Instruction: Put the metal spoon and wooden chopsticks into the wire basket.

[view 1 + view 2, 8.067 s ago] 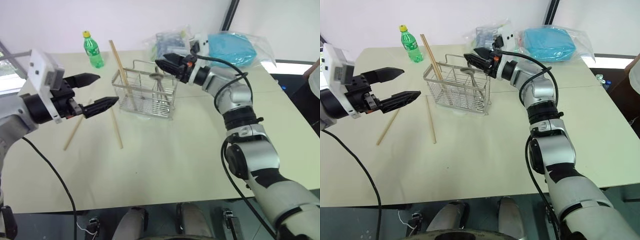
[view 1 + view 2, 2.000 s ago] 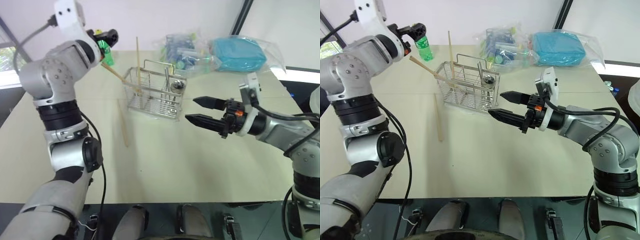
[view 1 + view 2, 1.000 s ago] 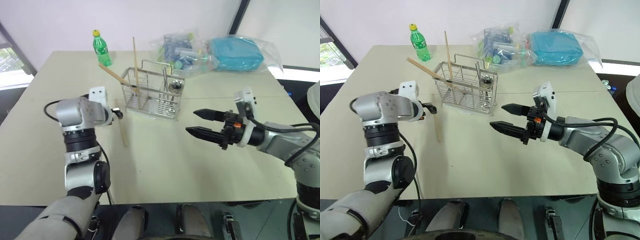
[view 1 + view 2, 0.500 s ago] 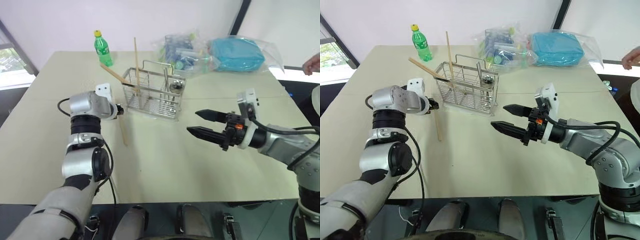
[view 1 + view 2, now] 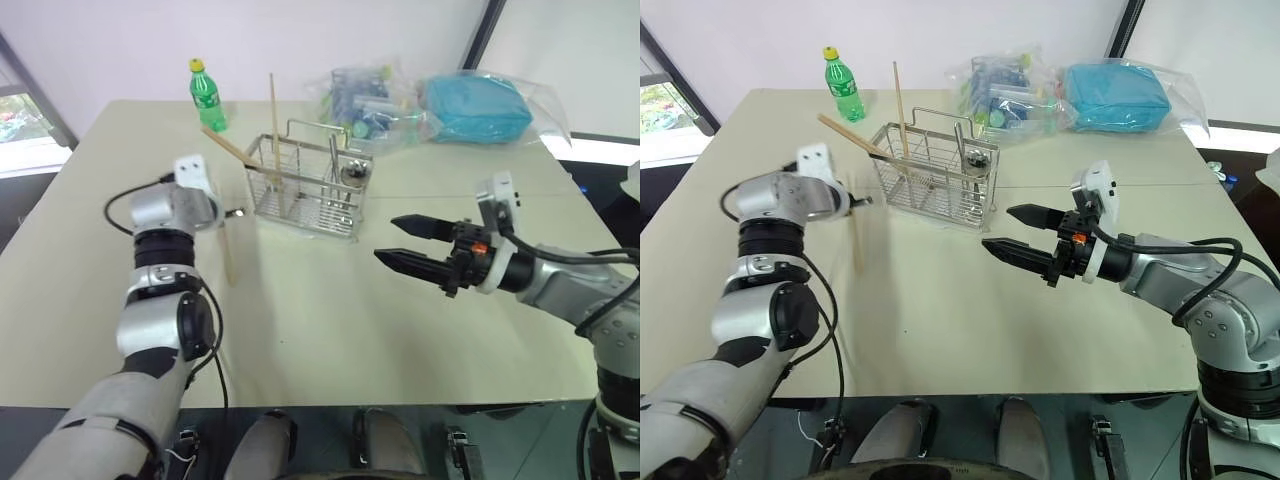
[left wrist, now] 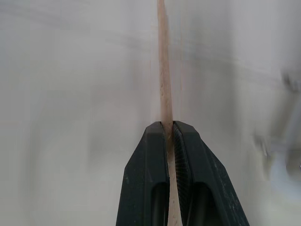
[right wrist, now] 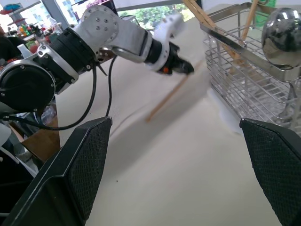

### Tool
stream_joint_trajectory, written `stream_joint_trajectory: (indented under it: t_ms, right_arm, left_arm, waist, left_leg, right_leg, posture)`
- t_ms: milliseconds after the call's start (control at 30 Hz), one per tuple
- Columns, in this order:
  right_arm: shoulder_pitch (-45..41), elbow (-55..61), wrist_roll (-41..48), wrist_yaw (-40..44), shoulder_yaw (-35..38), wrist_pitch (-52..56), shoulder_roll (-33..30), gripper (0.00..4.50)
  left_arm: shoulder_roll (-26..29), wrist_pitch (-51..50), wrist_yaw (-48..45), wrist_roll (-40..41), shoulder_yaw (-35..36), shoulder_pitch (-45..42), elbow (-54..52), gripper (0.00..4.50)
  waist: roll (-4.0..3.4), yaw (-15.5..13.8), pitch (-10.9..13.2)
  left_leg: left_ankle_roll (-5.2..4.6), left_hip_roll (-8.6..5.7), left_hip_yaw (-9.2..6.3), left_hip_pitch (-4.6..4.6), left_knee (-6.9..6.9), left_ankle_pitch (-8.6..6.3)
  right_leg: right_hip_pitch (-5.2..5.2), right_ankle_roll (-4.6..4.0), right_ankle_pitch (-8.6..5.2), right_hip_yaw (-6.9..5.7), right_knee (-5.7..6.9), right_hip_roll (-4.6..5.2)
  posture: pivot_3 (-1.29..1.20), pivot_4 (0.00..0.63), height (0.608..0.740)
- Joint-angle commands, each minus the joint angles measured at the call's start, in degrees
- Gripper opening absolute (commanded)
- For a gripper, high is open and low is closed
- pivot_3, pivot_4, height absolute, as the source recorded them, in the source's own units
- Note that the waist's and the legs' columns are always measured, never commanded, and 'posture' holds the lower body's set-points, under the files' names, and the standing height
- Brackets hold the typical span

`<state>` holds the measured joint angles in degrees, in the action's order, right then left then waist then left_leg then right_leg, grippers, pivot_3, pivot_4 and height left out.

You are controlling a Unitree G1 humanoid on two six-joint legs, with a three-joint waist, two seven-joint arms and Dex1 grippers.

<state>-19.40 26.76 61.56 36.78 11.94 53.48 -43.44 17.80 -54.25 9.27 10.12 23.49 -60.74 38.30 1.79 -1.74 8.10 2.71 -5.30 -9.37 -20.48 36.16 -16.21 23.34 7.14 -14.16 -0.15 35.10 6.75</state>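
Note:
The wire basket [image 5: 305,188] stands at the middle back of the table. Three wooden chopsticks rest in it, one upright [image 5: 272,115] and two leaning out to the left [image 5: 228,147]. The metal spoon [image 5: 349,174] stands in the basket's right end, bowl up. My left gripper [image 5: 236,212], just left of the basket, is shut on the top end of a fourth chopstick [image 5: 228,252]; in the left wrist view the stick [image 6: 163,89] runs out between the closed fingers [image 6: 151,155]. The stick slants down toward the table. My right gripper [image 5: 386,238] hangs open and empty, right of the basket.
A green bottle [image 5: 205,94] stands at the back left of the table. Clear plastic bags [image 5: 400,95] and a blue packet [image 5: 475,105] lie behind the basket on the right. The tabletop [image 5: 320,310] in front of the basket is bare.
My left gripper has closed on the chopstick that lay on the table left of the basket and has drawn it a little up and to the left. The right arm has moved away from the basket to the right.

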Motion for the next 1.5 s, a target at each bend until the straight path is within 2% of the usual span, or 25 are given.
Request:
stream_joint_trajectory:
  t_ms: [33,200,300,433,600,733,967,1100,1267,1300,1500]
  right_arm:
    - [-2.0,0.2,1.0,1.0,1.4,0.1,-1.3,4.5]
    - [-2.7,-0.3,1.6,1.3,1.4,0.8,-2.0,4.5]
    - [-2.8,-0.1,1.8,1.1,1.1,1.1,-1.8,4.5]
    - [-2.8,0.5,2.0,0.5,0.7,1.2,-1.3,4.5]
    - [-1.8,1.2,2.4,-0.5,1.7,1.1,-1.2,4.5]
    - [-0.7,2.2,3.4,-2.3,2.7,1.1,-1.2,4.5]
    - [1.6,3.9,5.3,-5.6,4.3,0.8,-1.1,4.5]
    - [2.0,4.1,6.3,-7.2,4.9,0.6,-1.0,4.5]
    - [1.9,3.7,6.8,-8.0,5.2,0.4,-1.2,4.5]
    - [1.8,3.6,6.8,-8.0,5.1,0.3,-1.2,4.5]
    - [0.7,2.4,6.2,-7.4,4.3,-0.1,-1.0,4.5]
  left_arm:
    - [5.2,15.8,-1.1,-0.4,1.7,-2.1,-3.5,0.04]
    - [8.0,34.3,-10.7,5.5,4.2,-7.5,-3.1,0.04]
    - [7.9,40.5,-17.9,9.7,4.9,-11.2,-3.7,0.04]
    - [6.9,41.1,-24.9,13.6,3.7,-15.1,-2.5,0.04]
    - [2.7,41.2,-29.8,13.9,-1.1,-14.0,-4.5,0.04]
    - [0.0,41.9,-31.8,13.0,-4.3,-11.6,-6.5,0.04]
    - [-1.3,42.8,-32.4,12.4,-6.9,-9.5,-7.9,0.04]
    - [-2.1,42.3,-33.3,13.5,-7.1,-9.0,-8.3,1.57]
    - [-3.3,40.9,-32.2,14.5,-6.9,-7.6,-11.3,4.26]
    - [-3.4,40.2,-31.6,15.0,-6.5,-7.3,-12.0,4.39]
    - [-1.6,35.3,-27.6,18.0,-3.6,-7.0,-16.1,4.39]
  waist:
    - [0.0,0.1,0.0]
    - [0.07,-0.9,0.0]
    - [0.13,-1.0,0.0]
    - [0.11,-0.4,0.0]
    - [0.08,-0.2,0.0]
    - [0.08,-0.2,0.0]
    - [0.09,0.1,0.0]
    - [0.09,-0.2,0.0]
    - [0.09,-0.3,0.0]
    - [0.09,-0.3,0.0]
    - [0.09,-0.2,0.0]
  left_leg:
    - [0.0,0.0,0.0,-0.01,-0.01,0.0]
    - [-0.01,-0.04,-0.01,-0.05,0.04,-0.01]
    - [-0.04,-0.09,-0.07,-0.16,0.13,-0.03]
    - [-0.08,-0.08,-0.06,-0.09,0.09,-0.04]
    - [-0.09,-0.04,-0.03,-0.01,0.08,-0.04]
    - [-0.09,-0.04,-0.03,-0.02,0.08,-0.04]
    - [-0.1,-0.03,-0.03,-0.02,0.07,-0.04]
    - [-0.1,-0.03,-0.03,-0.01,0.08,-0.05]
    - [-0.1,-0.03,-0.03,-0.01,0.08,-0.04]
    - [-0.1,-0.03,-0.03,-0.01,0.08,-0.04]
    - [-0.11,-0.03,-0.03,-0.01,0.08,-0.04]
  right_leg:
    - [0.01,0.0,0.0,0.0,-0.01,0.0]
    - [-0.05,0.0,0.0,-0.02,-0.06,0.05]
    - [-0.13,0.02,0.02,-0.11,-0.15,0.07]
    - [-0.14,0.04,0.03,-0.1,-0.14,0.08]
    - [-0.15,0.04,0.02,-0.09,-0.07,0.03]
    - [-0.15,0.04,0.03,-0.08,-0.07,0.04]
    - [-0.13,0.04,0.03,-0.07,-0.08,0.02]
    - [-0.15,0.04,0.03,-0.07,-0.08,0.02]
    - [-0.15,0.04,0.03,-0.07,-0.08,0.02]
    - [-0.15,0.04,0.03,-0.07,-0.08,0.02]
    - [-0.14,0.04,0.03,-0.07,-0.08,0.02]
  posture:
    - [0.0,0.15,0.713]
    - [0.0,0.15,0.713]
    - [0.0,0.15,0.713]
    - [0.0,0.15,0.713]
    - [0.0,0.15,0.713]
    - [0.0,0.15,0.713]
    - [0.0,0.15,0.713]
    - [0.0,0.15,0.713]
    - [0.0,0.15,0.713]
    - [0.0,0.15,0.713]
    - [0.0,0.15,0.713]
